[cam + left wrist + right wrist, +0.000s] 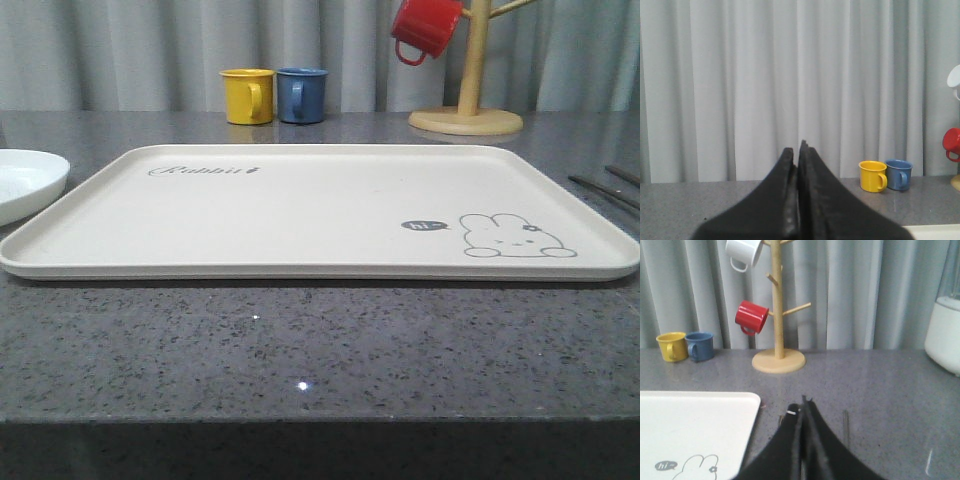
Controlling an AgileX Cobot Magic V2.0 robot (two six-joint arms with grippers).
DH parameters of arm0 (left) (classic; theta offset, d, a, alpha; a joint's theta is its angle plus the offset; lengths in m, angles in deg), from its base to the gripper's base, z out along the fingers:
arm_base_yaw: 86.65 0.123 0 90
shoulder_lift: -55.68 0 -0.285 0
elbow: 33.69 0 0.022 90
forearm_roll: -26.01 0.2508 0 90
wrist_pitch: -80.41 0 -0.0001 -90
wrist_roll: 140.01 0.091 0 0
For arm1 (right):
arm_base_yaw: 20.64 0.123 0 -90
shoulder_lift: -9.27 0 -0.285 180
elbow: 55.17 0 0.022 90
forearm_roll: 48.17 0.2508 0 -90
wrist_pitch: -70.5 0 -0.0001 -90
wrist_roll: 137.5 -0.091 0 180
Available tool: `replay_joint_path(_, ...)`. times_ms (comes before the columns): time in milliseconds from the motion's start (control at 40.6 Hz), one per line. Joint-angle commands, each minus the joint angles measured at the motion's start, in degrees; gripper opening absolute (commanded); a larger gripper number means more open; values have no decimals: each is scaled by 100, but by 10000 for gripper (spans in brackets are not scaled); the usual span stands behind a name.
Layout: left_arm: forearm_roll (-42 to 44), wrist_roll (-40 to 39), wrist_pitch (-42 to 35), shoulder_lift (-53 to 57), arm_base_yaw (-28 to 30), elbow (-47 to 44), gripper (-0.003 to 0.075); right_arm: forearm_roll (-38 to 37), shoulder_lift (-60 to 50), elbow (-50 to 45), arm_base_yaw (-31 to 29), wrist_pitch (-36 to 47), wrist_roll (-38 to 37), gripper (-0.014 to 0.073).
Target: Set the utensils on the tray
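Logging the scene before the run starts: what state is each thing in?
tray: flat on the counter, nothing on it
utensils: on the counter, off the tray's right side
left gripper: shut, holding nothing
right gripper: shut, holding nothing
red mug: hung on the mug tree
yellow mug: upright
blue mug: upright

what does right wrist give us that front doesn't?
Right wrist alone: a white mug high on the wooden mug tree, a white appliance at the counter's far edge, and the closed right tool.

Front alone: the white plate left of the tray, and the "Rabbit" script.

Both: the cream tray, rabbit drawing, yellow mug, blue mug, red mug on the tree, thin utensils on the counter beside the tray.
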Motion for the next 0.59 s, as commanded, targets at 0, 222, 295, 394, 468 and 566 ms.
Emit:
replay_joint_path(0,10,-3,390,-589,8,728,-18,-10,644,670,-2,-330,19,-68)
replay_joint_path(222,10,-3,940,-1361,8,1089,-18,-10,1518,800,-2,-768,19,-68)
replay_joint_path(295,10,-3,939,-1543,8,1039,-18,-10,1714,727,-2,-776,19,-68)
replay_joint_path(394,10,-3,939,-1728,8,971,-18,-10,1951,711,-2,-782,19,-68)
replay_joint_path(468,10,-3,923,-1869,8,918,-18,-10,2081,711,-2,-771,19,-68)
replay_joint_path(566,10,-3,980,-2029,8,894,-18,-10,2238,711,-2,-792,19,-64)
